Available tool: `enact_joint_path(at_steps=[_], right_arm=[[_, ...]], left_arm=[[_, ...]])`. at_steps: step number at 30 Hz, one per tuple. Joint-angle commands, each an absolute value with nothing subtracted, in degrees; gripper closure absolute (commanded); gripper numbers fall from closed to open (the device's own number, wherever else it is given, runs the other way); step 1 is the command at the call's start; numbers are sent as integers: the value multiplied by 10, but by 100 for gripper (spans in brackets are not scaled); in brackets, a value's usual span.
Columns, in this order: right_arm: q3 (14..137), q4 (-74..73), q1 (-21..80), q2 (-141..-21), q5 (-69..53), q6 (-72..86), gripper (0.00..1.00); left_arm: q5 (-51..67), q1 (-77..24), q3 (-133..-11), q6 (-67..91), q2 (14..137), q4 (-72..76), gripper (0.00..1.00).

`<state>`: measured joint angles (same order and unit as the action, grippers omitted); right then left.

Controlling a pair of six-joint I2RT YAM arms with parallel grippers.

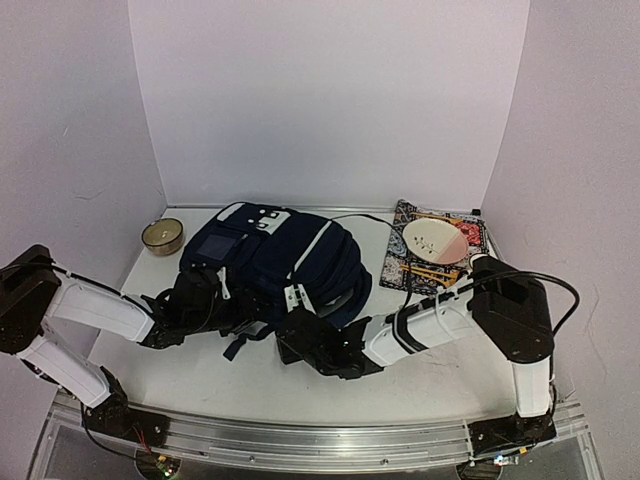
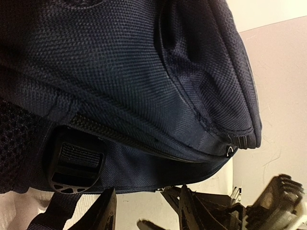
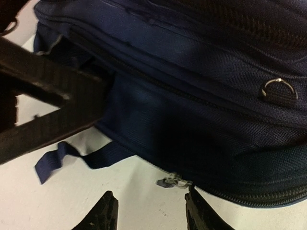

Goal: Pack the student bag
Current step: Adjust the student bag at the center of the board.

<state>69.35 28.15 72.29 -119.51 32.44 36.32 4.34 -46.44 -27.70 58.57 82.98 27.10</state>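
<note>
The student bag (image 1: 285, 262) is a large navy backpack with white trim, lying flat mid-table. My left gripper (image 1: 212, 300) is at its near left edge. In the left wrist view the bag (image 2: 144, 86) fills the frame above the open left gripper (image 2: 148, 213), whose jaws hold nothing; a black strap buckle (image 2: 76, 165) sits to the left. My right gripper (image 1: 300, 335) is at the bag's near edge. It (image 3: 151, 213) stands open just below the bag's seam (image 3: 201, 143), and a small metal zipper pull (image 3: 173, 182) lies close by its right fingertip (image 3: 199, 211).
A patterned placemat with a white-and-pink plate (image 1: 435, 240) on it lies at the right. A small round bowl (image 1: 162, 236) stands at the far left. A loose navy strap (image 3: 72, 160) trails on the table. The left arm's dark finger (image 3: 43, 105) crosses the right wrist view.
</note>
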Motion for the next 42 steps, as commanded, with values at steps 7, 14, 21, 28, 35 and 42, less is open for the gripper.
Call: enact_joint_path(at_steps=[7, 14, 21, 28, 35, 42], right_arm=[[780, 168, 722, -1251, 463, 429, 56], [771, 165, 722, -1240, 446, 420, 76], [715, 188, 723, -1186, 397, 369, 93], [633, 219, 718, -1109, 386, 312, 100], [559, 233, 698, -1040, 361, 276, 100], [502, 235, 685, -978, 330, 244, 100]], left_arm=[[43, -462, -275, 589, 843, 300, 54], [28, -462, -273, 584, 852, 301, 54], [11, -435, -265, 575, 886, 300, 54], [11, -403, -268, 559, 920, 300, 54], [15, -384, -277, 538, 937, 296, 54], [25, -329, -298, 505, 961, 275, 54]])
